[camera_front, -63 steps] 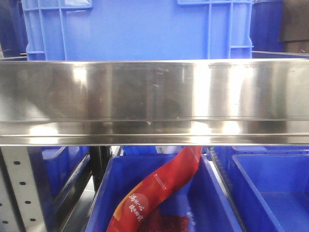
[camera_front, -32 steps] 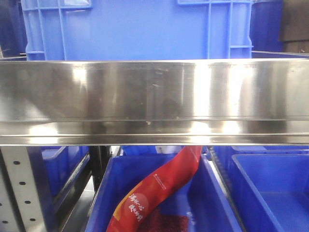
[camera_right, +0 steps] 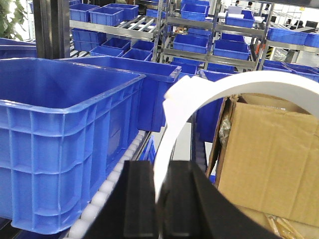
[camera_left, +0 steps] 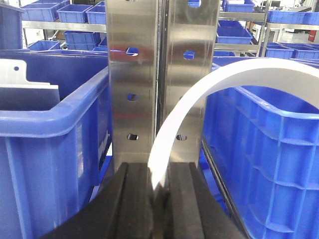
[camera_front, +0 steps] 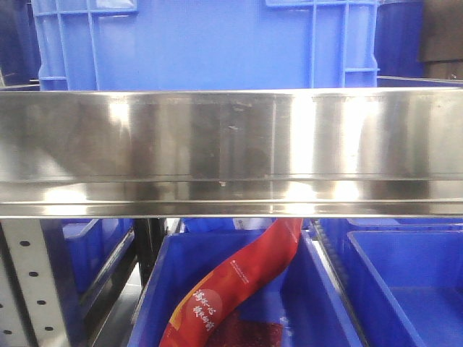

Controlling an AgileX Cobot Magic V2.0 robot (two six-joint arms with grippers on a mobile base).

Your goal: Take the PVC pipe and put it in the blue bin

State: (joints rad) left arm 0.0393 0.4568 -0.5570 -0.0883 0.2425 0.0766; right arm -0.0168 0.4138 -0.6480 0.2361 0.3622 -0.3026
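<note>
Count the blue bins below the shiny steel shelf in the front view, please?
3: the left bin beside the perforated post, the middle bin holding a red packet, and the right bin beside it. The steel shelf may hide more.

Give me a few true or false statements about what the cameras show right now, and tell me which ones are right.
1. A red packet sits in the lower blue bin under the steel beam. True.
2. The crate above that beam is green. False: it is blue.
3. In the right wrist view, the cardboard box is on the left. False: it is on the right, and a large blue bin is on the left.
4. A white curved strip rises from between the fingers of the left end effector. True.
</note>
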